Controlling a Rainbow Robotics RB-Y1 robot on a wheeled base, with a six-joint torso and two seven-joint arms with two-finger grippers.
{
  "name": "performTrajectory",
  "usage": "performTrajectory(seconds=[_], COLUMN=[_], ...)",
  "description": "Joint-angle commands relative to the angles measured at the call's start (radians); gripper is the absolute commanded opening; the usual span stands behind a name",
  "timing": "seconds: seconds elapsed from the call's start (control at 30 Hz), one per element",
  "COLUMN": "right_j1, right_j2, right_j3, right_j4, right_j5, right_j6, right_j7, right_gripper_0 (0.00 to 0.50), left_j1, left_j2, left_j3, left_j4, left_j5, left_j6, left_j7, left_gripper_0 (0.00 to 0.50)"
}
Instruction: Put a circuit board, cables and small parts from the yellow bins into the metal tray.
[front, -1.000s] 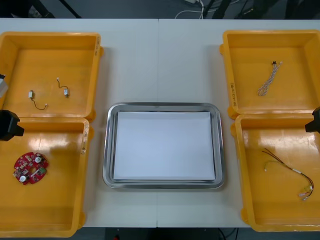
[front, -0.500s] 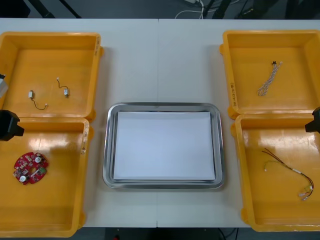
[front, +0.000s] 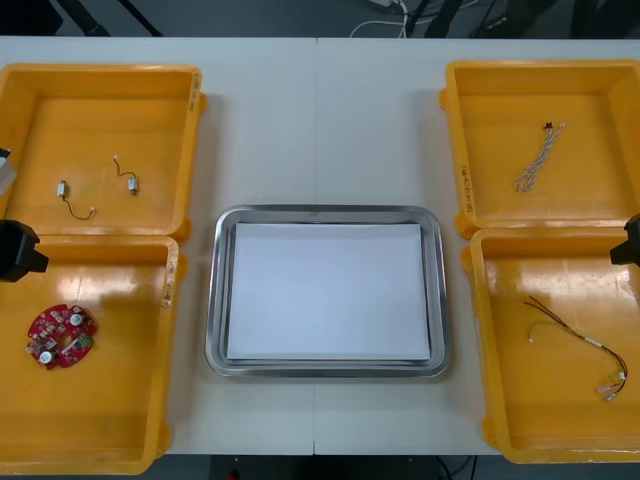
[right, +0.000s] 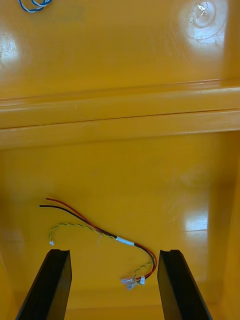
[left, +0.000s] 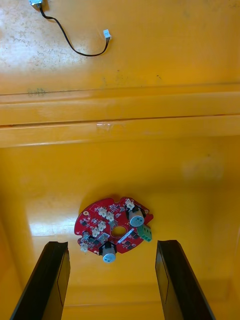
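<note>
Light table (front: 320, 110) carries four yellow bins, two on each side, with a metal tray (front: 213, 300) between them, its inside white. On the robot's left, the near left bin (front: 120, 420) holds a round red circuit board (front: 61, 336) lying flat toward its outer side. The far left bin (front: 150, 100) holds two short black cables (front: 76, 207) with small metal parts at their ends. On the right, the far right bin (front: 600, 100) holds a twisted blue and white cable (front: 537, 160). The near right bin (front: 540, 420) holds a red and yellow cable (front: 580, 340) lying loosely across its floor.

The left arm (front: 14, 250) hangs at the outer edge of the near left bin. Its wrist view shows the left fingers (left: 52, 280) standing wide apart and gripping nothing, with the circuit board seen between them on the bin floor. The right arm (front: 630, 240) hangs at the outer edge, by the wall between the two right bins. The right fingers (right: 55, 282) are likewise spread apart and grip nothing. The plug end of the red and yellow cable lies between them on the bin floor, clear of both.
</note>
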Motion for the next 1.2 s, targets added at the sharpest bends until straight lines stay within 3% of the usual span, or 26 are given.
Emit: performTrajectory(seconds=[0.03,1.2], right_j1=[0.005,0.005], right_j2=[0.008,0.008], right_j3=[-0.037,-0.037], right_j4=[-0.023,-0.023], right_j5=[-0.004,-0.004], right_j6=[0.006,0.006], right_j7=[0.033,0.033], right_gripper_0=[0.500,0.500], left_j1=[0.012,0.012], left_j2=[0.043,0.043], left_j3=[0.027,0.027], left_j4=[-0.036,-0.036], left_j5=[0.000,0.000], left_j6=[0.007,0.007], left_j7=[-0.091,-0.091], left_gripper_0=[0.500,0.500])
